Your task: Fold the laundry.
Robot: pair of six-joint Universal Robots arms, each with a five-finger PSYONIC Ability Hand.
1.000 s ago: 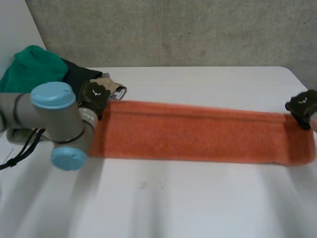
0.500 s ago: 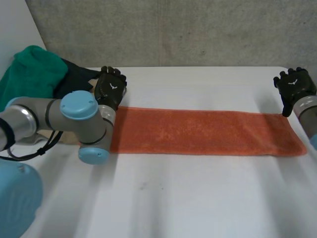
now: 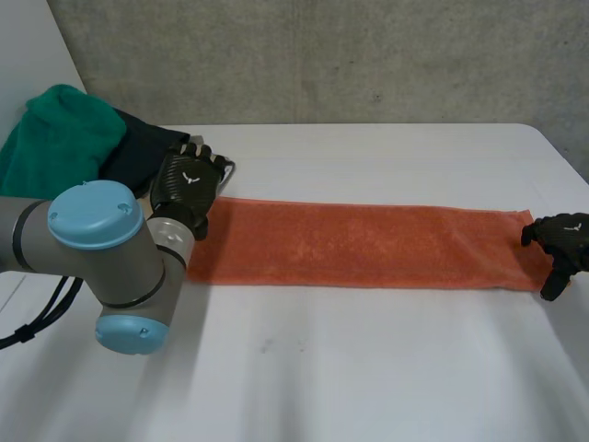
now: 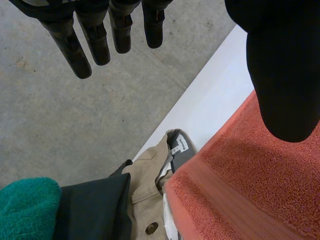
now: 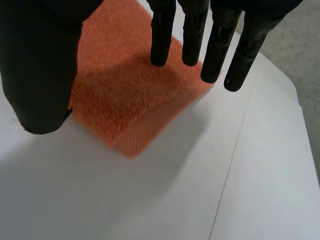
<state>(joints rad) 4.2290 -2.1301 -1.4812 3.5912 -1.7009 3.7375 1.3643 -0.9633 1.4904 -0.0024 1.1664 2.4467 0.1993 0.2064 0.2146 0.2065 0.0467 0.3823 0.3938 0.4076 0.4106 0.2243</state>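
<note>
Right wrist view: right hand (image 5: 41,65), fingers (image 5: 163,35) straight, hovers over the orange towel (image 5: 120,102).

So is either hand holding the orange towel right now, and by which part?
Nothing is held. The left hand is open at one end of the orange towel, and the right hand is open at the other end's corner.

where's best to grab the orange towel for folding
Grip the orange towel at a short end, pinching a corner from above, coming in from beyond that end. It lies flat as a long strip, so an end should lift and carry over. The open right robot hand is over one end, the open left robot hand at the other.
</note>
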